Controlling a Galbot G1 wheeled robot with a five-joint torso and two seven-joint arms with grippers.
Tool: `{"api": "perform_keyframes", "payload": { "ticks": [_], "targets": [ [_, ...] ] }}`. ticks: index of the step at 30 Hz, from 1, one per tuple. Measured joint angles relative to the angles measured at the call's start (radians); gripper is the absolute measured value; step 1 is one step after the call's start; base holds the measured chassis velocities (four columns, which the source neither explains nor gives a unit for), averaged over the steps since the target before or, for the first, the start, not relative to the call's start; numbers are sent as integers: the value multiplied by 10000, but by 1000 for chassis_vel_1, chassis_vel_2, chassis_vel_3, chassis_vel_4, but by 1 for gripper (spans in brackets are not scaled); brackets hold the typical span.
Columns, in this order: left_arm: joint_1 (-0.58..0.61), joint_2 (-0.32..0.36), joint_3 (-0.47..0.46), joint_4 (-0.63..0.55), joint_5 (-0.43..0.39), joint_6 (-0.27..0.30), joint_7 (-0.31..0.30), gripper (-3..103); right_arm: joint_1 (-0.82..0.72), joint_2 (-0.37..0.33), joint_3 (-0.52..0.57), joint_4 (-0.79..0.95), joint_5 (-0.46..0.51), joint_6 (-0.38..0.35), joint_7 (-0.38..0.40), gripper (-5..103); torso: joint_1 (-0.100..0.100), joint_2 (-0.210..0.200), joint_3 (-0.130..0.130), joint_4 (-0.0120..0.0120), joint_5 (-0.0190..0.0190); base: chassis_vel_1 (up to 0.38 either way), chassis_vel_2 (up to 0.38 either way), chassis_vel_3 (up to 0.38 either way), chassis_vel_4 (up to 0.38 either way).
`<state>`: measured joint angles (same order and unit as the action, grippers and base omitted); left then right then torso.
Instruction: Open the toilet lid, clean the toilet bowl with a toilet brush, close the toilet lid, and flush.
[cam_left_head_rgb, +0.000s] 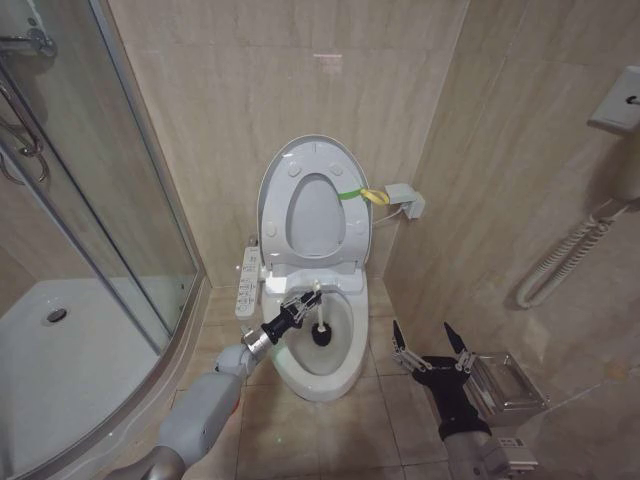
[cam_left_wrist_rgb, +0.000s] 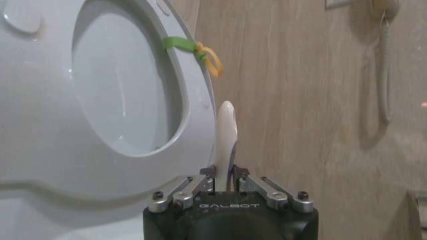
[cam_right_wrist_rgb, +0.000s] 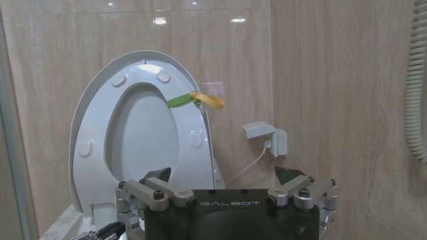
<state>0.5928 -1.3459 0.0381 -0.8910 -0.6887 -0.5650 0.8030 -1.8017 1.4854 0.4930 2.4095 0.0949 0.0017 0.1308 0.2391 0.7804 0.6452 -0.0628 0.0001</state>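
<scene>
Over the toilet bowl (cam_left_head_rgb: 322, 372), the left gripper (cam_left_head_rgb: 300, 304) reaches in from the left side and is closed on the white handle of the toilet brush (cam_left_head_rgb: 321, 330). The handle passes between its fingers and the free end sticks out above them, as the left wrist view shows (cam_left_wrist_rgb: 226, 131). The dark bristle head hangs below the gripper, down inside the bowl, near the middle of the opening. The toilet lid (cam_left_head_rgb: 275, 185) stands upright against the tiled wall (cam_left_head_rgb: 220, 110), together with the ring seat (cam_left_head_rgb: 345, 235) in front of it. A yellow-green strap (cam_left_head_rgb: 362, 194) is tied at the seat's right edge. A white button panel (cam_left_head_rgb: 248, 282) sits at the left side of the bowl, just beside the left arm. The right gripper (cam_left_head_rgb: 431, 339) rests low on the right, well apart from the bowl, with its fingers spread and nothing between them. A glass shower door (cam_left_head_rgb: 90, 200) is on the left.
</scene>
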Motion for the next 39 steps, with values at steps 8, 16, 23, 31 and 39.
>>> {"api": "perform_keyframes", "payload": {
  "ticks": [8,16,23,31,39],
  "targets": [
    [-18,-354,103,-16,-658,67,52,16,0,0,0,0,0,0,0,100,0,0,0,-1,1,0,0,0,0],
    [369,-708,119,212,-1341,329,76,16,0,0,0,0,0,0,0,100,0,0,0,0,0,0,0,0,0],
    [496,-670,29,823,-1287,199,341,16,0,0,0,0,0,0,0,100,-1,1,-1,-1,-2,0,0,0,0],
    [123,-526,-251,284,-1687,385,232,16,0,0,0,0,0,0,0,100,0,1,0,-3,0,0,0,0,0],
    [318,-761,-399,546,-1888,435,299,16,0,0,0,0,0,0,0,100,0,1,0,0,-1,0,0,0,0]
  ]
}}
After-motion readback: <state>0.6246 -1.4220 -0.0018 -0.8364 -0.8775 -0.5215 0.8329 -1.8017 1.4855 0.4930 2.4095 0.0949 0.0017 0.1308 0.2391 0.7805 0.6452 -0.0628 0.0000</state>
